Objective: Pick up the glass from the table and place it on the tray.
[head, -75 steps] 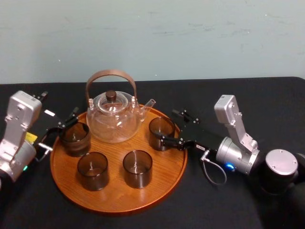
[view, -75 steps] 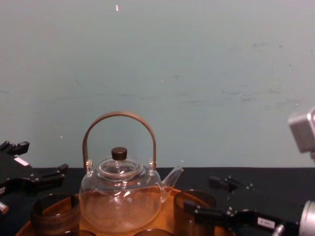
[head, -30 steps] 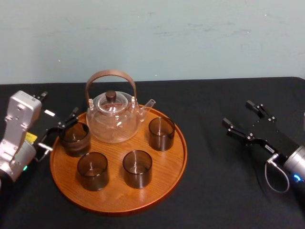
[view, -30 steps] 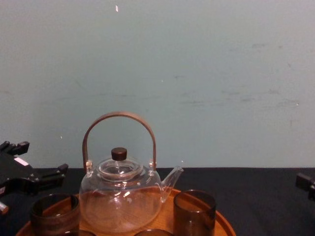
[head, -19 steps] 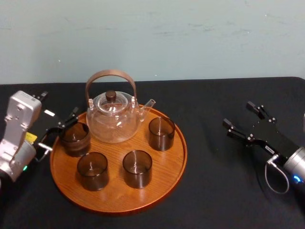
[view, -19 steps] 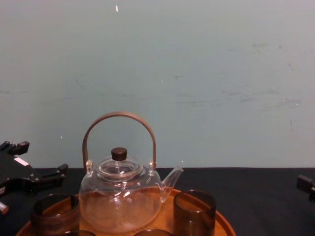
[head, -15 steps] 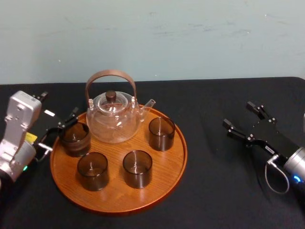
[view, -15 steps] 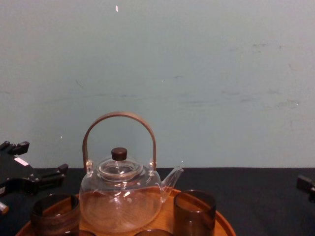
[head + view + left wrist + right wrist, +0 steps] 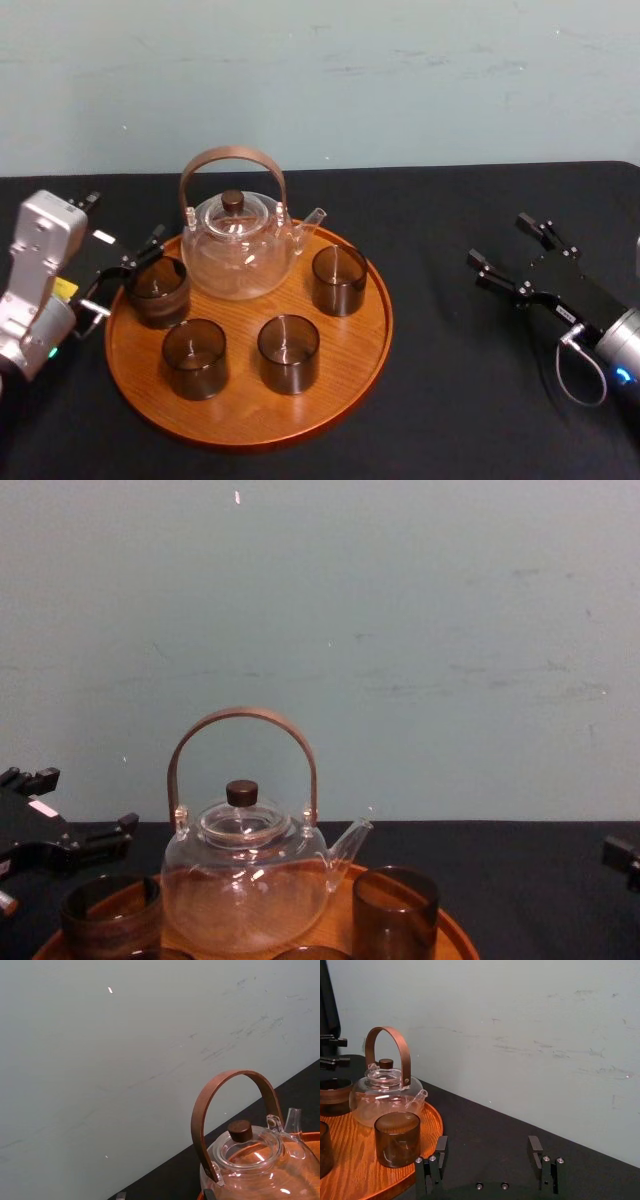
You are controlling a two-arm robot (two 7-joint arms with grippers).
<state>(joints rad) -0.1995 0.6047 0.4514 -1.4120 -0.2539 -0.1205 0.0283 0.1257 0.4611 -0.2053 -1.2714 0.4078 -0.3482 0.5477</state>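
The round orange-brown tray (image 9: 355, 340) lies left of centre on the black table. On it stand a clear teapot (image 9: 237, 250) and several dark glasses. The glass (image 9: 339, 279) on the tray's right side stands upright and free, also seen as the nearest glass (image 9: 397, 1138) in the right wrist view. My right gripper (image 9: 500, 242) hovers open and empty over the table, well to the right of the tray. My left gripper (image 9: 125, 270) rests open at the tray's left edge, beside the back-left glass (image 9: 157, 291).
The teapot's brown arched handle (image 9: 242, 720) rises well above the glasses. Bare black table (image 9: 440, 400) stretches between the tray and my right gripper. A pale wall (image 9: 400, 80) closes the far side.
Since 2.5 s ago my right gripper has moved away from the right-hand glass on the tray and pulled back to the right. Nothing has moved in the last second.
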